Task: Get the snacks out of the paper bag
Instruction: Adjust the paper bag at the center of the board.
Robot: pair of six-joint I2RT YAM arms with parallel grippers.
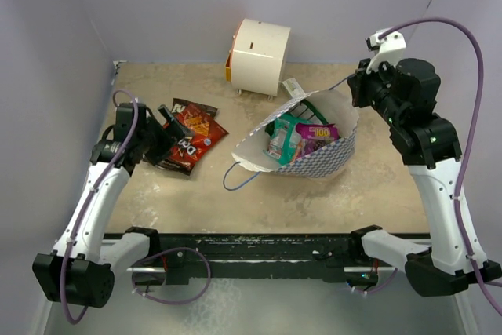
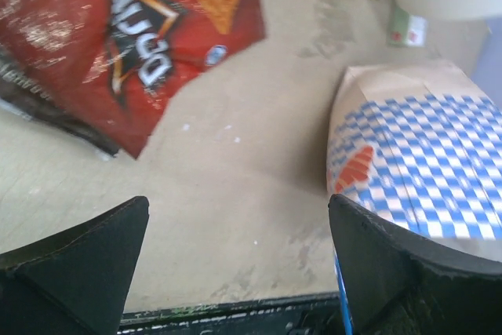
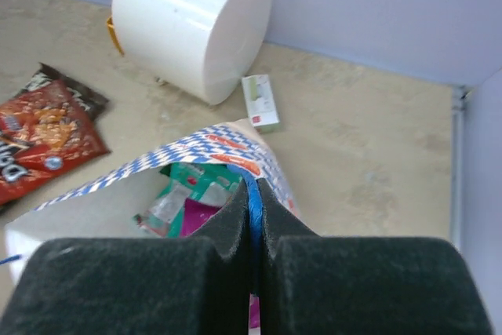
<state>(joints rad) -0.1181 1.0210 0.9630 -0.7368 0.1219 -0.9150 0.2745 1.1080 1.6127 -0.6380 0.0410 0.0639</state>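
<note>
Bag, top view: paper bag (image 1: 321,158) mid-surface (image 1: 376,190), snacks (image 1: 286,140) inside; chips bags (image 1: 190,135) out at 9 o'clock.
Left wrist view: left gripper (image 2: 237,217) wide open, empty; next, enter the bag mouth at 3 o'clock and pinch one packet.
Right wrist view: right gripper (image 3: 252,191) clamped on blue handle (image 3: 252,217); hold it high so the mouth gapes.

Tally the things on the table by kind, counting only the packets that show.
Chips bags: 2
Paper bag: 1
White cylinder: 1
Small box: 1
Packets seen in bag: 2 (teal packet, purple packet); more may be hidden
Total: 7
</note>
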